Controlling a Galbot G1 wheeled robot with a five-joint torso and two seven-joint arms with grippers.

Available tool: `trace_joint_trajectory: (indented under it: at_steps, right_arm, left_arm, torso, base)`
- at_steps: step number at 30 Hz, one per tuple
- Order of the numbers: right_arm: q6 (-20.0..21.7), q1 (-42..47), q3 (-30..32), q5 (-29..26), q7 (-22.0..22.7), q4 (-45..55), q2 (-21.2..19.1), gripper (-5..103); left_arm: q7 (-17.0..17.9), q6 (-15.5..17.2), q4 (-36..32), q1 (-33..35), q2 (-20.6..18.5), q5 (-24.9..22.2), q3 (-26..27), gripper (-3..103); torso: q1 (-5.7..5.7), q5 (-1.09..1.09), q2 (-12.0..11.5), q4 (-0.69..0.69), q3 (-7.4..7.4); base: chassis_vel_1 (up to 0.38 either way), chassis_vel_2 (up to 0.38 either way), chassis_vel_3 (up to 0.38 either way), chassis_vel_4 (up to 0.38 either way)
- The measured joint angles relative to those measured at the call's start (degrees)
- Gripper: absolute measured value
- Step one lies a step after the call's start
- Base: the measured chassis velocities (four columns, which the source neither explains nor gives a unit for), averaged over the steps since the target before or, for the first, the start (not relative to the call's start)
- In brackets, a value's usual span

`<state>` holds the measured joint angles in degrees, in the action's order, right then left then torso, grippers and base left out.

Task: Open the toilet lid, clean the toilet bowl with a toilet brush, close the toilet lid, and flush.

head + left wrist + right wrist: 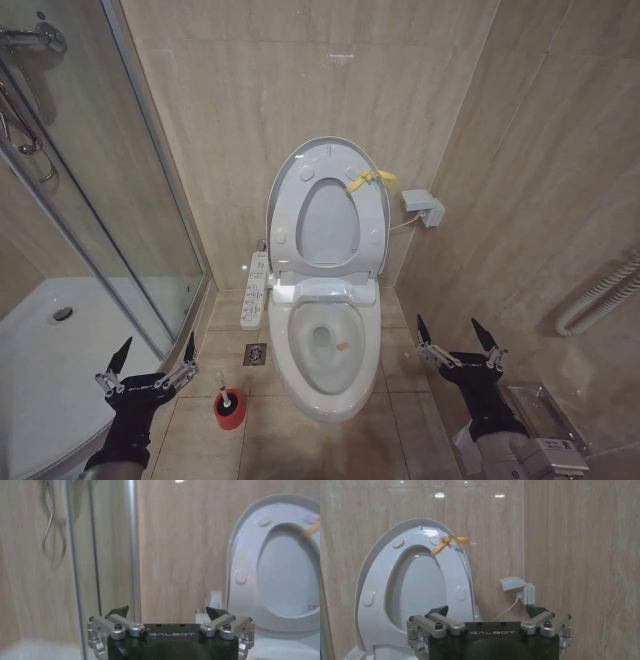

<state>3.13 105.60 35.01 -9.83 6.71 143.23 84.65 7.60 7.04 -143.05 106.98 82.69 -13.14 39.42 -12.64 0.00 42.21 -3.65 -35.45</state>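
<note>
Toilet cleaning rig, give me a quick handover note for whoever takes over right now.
Left gripper: open, empty, low beside the shower, to the left of the toilet brush.
Right gripper: open, empty, low on the other side of the toilet bowl.
Toilet lid stands raised against the wall, seat up with it, yellow strap near the top.
The brush sits in its red holder on the floor beside the bowl.
Done: lid opened.
Left: pick up the brush, scrub, close the lid, flush.

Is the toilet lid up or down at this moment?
Up. The toilet lid stands raised against the wall, its yellow strap near the top, and the toilet bowl is exposed below.
</note>
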Motion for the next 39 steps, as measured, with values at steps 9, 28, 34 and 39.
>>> trace_joint_trajectory:
  at_steps: [9,28,34,39]
  right_arm:
    - [0.0,0.0,0.0,0.0,0.0,0.0,0.0,100]
    - [0.0,0.0,0.0,0.0,0.0,0.0,0.0,100]
    - [0.0,0.0,0.0,0.0,0.0,0.0,0.0,100]
    - [0.0,0.0,0.0,0.0,0.0,0.0,0.0,100]
  left_arm:
    - [-2.3,1.4,-0.1,-0.4,3.0,3.9,-0.2,100]
    - [-1.9,-26.4,34.1,-6.1,2.8,11.3,-2.4,102]
    - [-5.7,-29.5,44.4,-10.5,0.8,6.9,-2.8,94]
    - [-8.8,-33.2,53.0,-16.2,-0.8,5.2,-3.2,94]
  torso:
    - [0.00,0.00,0.0,-0.01,0.00]
    - [-0.01,0.00,0.0,-0.03,0.00]
    - [0.00,-0.02,0.0,-0.01,0.00]
    - [-0.01,-0.02,0.0,-0.02,0.00]
  base:
    - [0.000,0.000,0.000,0.000]
    - [0.000,0.000,0.000,0.000]
    - [0.000,0.000,0.000,0.000]
    - [0.000,0.000,0.000,0.000]
